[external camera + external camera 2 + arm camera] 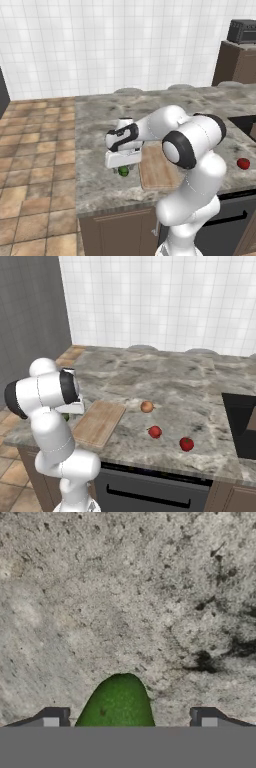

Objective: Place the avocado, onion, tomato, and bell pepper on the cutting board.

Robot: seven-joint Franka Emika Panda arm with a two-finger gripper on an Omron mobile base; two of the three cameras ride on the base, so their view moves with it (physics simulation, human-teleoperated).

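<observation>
The marble counter (pixel 100 125) is seen beneath the gripper (pixel 123 169), which is lowered over its front part. The cutting board (pixel 97 422) lies flat just beside the gripper. Beyond the board, well apart from the gripper, the onion (pixel 146 406), tomato (pixel 155 431) and bell pepper (pixel 186 444) are spread. The avocado (pixel 119 704) is straddled by the fingertips (pixel 52 718), which are held wide with gaps on both sides.
</observation>
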